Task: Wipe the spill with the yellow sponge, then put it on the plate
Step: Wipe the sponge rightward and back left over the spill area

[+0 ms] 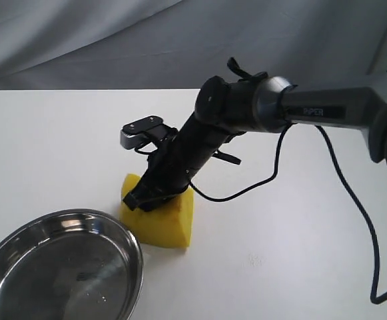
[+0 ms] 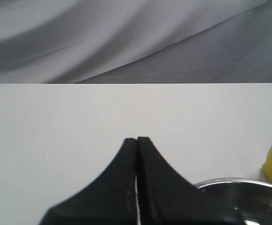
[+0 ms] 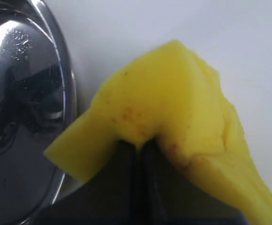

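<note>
1. The right gripper (image 1: 146,197) is reaching in from the right side and pinching the yellow sponge (image 1: 170,225). Its jaws are squeezing nearly together into the foam, which is buckling around them.
2. The sponge is sitting tilted on the white table (image 1: 46,147), just beside the rim of the steel plate (image 1: 137,257) and outside it.
3. Small brownish specks are showing on the sponge face near the fingertips.
4. The left gripper (image 2: 136,140) is hovering over the table near the plate, jaws pressing together and gripping nothing.
</note>
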### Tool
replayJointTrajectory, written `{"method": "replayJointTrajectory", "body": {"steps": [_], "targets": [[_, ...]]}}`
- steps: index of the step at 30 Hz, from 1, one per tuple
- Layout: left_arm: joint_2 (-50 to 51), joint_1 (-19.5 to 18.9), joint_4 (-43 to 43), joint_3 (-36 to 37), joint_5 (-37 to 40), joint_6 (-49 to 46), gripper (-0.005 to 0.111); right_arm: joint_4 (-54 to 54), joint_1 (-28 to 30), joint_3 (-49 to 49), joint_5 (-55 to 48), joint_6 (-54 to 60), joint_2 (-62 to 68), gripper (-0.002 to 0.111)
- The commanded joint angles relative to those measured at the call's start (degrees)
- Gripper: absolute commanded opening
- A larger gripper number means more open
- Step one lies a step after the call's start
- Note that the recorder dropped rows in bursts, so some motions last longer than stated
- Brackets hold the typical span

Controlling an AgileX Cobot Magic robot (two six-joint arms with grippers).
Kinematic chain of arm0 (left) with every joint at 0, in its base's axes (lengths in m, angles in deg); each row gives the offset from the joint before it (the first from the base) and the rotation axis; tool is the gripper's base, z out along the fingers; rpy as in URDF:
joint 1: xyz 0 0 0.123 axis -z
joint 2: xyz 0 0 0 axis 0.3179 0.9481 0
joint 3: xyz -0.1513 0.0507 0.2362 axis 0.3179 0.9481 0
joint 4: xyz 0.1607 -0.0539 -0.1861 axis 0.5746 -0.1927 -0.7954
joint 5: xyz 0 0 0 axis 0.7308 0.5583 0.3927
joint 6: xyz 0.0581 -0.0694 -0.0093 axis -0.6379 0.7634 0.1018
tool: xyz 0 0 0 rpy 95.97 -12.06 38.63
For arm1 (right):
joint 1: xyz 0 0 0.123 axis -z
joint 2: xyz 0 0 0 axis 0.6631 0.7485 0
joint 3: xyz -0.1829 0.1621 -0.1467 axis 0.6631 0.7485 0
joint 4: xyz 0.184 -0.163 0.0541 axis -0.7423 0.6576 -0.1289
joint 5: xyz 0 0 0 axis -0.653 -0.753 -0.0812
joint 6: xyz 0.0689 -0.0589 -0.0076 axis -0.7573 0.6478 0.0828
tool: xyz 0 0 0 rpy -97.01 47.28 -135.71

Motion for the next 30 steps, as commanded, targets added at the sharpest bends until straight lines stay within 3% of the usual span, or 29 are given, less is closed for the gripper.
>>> {"method": "replayJointTrajectory", "body": {"steps": [1, 7, 11, 21, 25, 30], "targets": [[-0.16, -0.1, -0.03, 0.29, -0.14, 0.17, 0.0, 5.62, -1.29, 0.81, 4.23, -7.01, 0.9, 0.0], [-0.16, -0.1, -0.03, 0.29, -0.14, 0.17, 0.0, 29.15, 1.73, 1.05, 5.43, -25.7, 1.01, 0.0], [-0.16, -0.1, -0.03, 0.29, -0.14, 0.17, 0.0, 38.36, 5.81, 1.05, 2.88, -33.11, 1.01, 0.0], [-0.16, -0.1, -0.03, 0.29, -0.14, 0.17, 0.0, 37.75, 18.37, 1.05, -1.27, -36.32, 1.01, 0.0], [-0.16, -0.1, -0.03, 0.29, -0.14, 0.17, 0.0, 36.57, 19.26, 1.05, -1.1, -35.54, 1.01, 0.0], [-0.16, -0.1, -0.03, 0.29, -0.14, 0.17, 0.0, 24.64, 16.64, 1.05, 0.31, -25.61, 1.01, 0.0]]}}
